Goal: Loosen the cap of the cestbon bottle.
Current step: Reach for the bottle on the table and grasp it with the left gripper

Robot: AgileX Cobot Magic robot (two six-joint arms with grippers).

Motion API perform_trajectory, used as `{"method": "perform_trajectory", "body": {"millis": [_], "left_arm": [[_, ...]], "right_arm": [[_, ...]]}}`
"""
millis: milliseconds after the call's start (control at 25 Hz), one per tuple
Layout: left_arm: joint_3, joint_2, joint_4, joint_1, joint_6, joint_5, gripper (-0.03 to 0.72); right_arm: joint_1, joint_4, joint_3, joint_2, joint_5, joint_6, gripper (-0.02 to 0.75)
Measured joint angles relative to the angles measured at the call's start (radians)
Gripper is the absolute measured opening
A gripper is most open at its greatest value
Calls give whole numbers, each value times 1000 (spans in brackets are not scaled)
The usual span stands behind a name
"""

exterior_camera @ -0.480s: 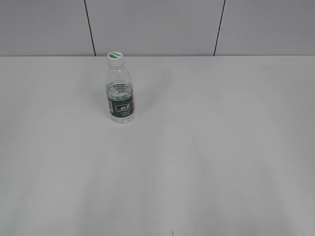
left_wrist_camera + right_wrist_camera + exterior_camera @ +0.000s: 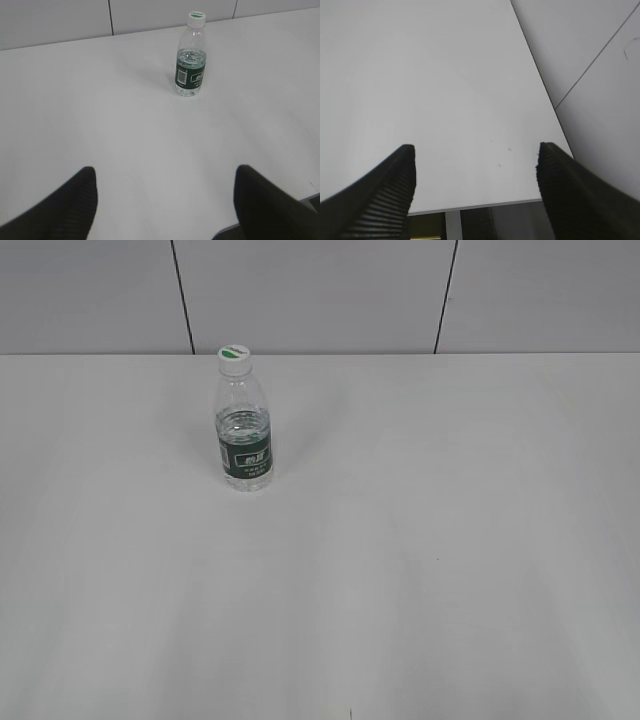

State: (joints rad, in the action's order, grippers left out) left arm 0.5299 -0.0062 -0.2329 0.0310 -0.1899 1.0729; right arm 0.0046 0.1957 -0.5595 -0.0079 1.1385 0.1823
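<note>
The cestbon bottle (image 2: 244, 430) stands upright on the white table, left of the middle and toward the back. It is clear plastic with a dark green label band. Its white cap (image 2: 234, 357) with a green mark sits on top. The bottle (image 2: 191, 62) and cap (image 2: 196, 17) also show far ahead in the left wrist view. My left gripper (image 2: 165, 172) is open and empty, well short of the bottle. My right gripper (image 2: 476, 150) is open and empty over the table's edge. Neither gripper shows in the exterior view.
The white table (image 2: 420, 540) spreads wide around the bottle. A grey panelled wall (image 2: 320, 290) stands behind it. In the right wrist view the table's edge (image 2: 480, 204) runs below the jaws, with a wall (image 2: 600, 100) close on the right.
</note>
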Motion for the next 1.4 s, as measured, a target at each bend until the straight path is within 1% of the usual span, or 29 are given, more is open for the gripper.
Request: {"method": "perform_trajectory", "body": {"millis": [720,840,920,1080,1200,1400], "left_arm": [[0,0,4,0,0,-5,500],[23,0,4,0,0,-34,500],[62,1,4,0,0,-76,500],[148,61,3,0,0,-216,500],[208,160,2,0,-5,-337,500],[245,392,0,0,-8,-580,500]], "right_arm": [[0,0,0,0,0,0,574],[0,0,0,0,0,0,574],[0,0,0,0,0,0,574],[0,0,0,0,0,0,574],[0,0,0,0,0,0,574],[0,0,0,0,0,0,574]]}}
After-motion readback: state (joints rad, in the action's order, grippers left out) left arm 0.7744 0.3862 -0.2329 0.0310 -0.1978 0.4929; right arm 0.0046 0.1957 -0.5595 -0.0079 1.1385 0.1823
